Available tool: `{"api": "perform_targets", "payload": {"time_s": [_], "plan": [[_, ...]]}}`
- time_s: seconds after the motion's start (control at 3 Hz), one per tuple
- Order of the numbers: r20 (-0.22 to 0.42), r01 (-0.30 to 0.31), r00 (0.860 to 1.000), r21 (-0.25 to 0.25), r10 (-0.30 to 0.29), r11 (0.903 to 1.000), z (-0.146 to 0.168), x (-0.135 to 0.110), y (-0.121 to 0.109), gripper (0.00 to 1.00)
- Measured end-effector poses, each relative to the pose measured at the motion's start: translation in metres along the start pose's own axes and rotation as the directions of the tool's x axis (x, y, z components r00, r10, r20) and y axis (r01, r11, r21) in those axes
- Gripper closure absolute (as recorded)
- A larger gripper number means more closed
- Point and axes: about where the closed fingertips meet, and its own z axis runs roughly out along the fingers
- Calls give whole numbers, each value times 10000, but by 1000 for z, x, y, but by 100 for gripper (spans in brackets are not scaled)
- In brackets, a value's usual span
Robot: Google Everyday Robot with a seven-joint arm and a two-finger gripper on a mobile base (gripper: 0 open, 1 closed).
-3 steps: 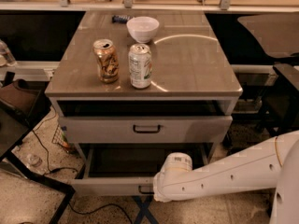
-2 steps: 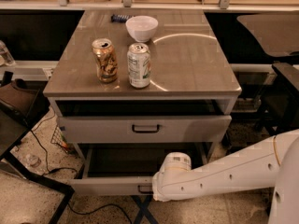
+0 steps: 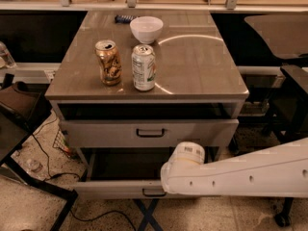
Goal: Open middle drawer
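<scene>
Cans, two, a gold can [image 3: 109, 62] and a silver can [image 3: 144, 67], are standing by one bowl [image 3: 146, 29] on the cabinet [image 3: 202, 66], while below one taller drawer [image 3: 96, 133] the middle drawer [image 3: 106, 188] is sitting pulled out, the gripper [image 3: 162, 190] hanging at its handle [image 3: 153, 193], its grip impossible to tell behind the white arm [image 3: 240, 173].

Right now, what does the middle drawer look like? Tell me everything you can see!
The middle drawer is wide, shallow and light grey, with a smooth, narrow front panel and a small black loop handle. It is pulled out level, well forward of the taller drawer above it. Its inside looks dark, and nothing shows in it. The robot's white arm reaches across its right side, hiding that part, and the pincer sits right by the handle.
</scene>
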Motion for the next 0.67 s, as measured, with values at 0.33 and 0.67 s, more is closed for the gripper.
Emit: {"api": "perform_targets", "payload": {"time_s": [0.33,0.67], "plan": [[-448,75,9990,740,-42,9972,-52,12,-39,100],[-796,191,9968,1221,-94,9923,-81,20,-62,100]]}}
